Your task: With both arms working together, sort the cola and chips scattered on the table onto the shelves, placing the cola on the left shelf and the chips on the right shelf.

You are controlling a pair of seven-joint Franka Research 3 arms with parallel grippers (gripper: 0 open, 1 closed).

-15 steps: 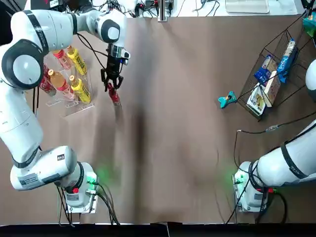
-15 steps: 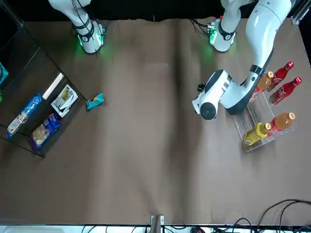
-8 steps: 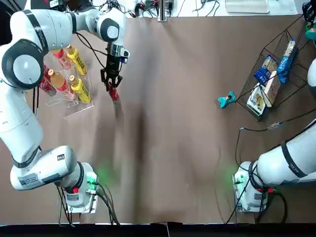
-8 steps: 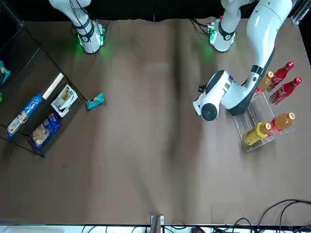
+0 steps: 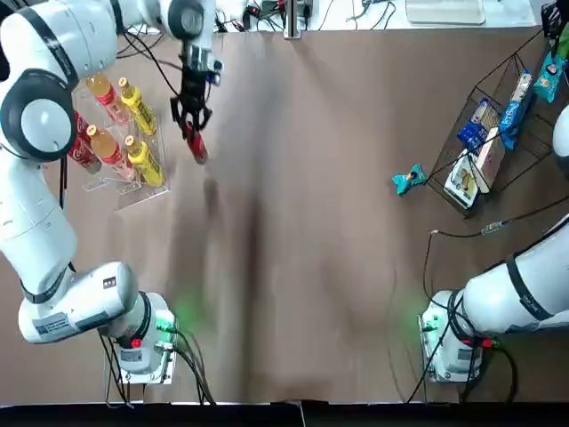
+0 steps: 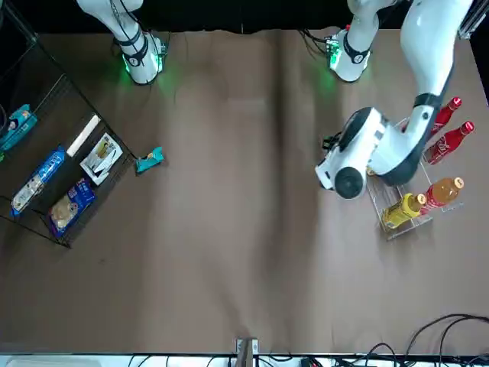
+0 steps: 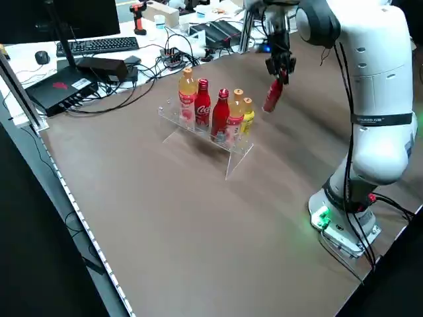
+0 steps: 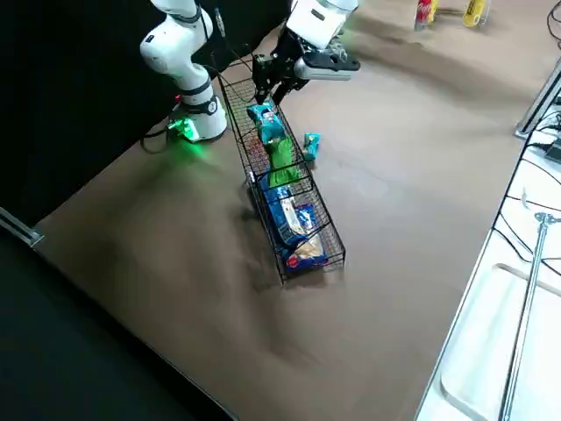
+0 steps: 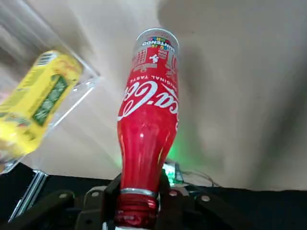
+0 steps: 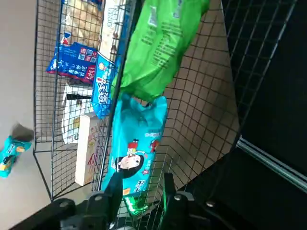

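You're at the cola-placing step: your left pincer (image 9: 138,196) pinches the cola bottle (image 9: 148,120) by its neck, above the tabletop (image 5: 311,267), just right of the acrylic rack (image 7: 238,157). Your next move likely calls for carrying it left over that rack and straightening it, as its long axis tilts, cap up, base down toward the robot's side. Well right of the rack, your right pincer (image 10: 142,191) is spread at the teal chips packet (image 10: 132,143).

So the counter (image 5: 320,267) is covered in brown matte cloth. The clear acrylic rack (image 7: 239,153) sits on it, plus the black wire-mesh rack (image 8: 340,256), with a small teal-blue chip packet (image 5: 409,180) lying just beside that one.
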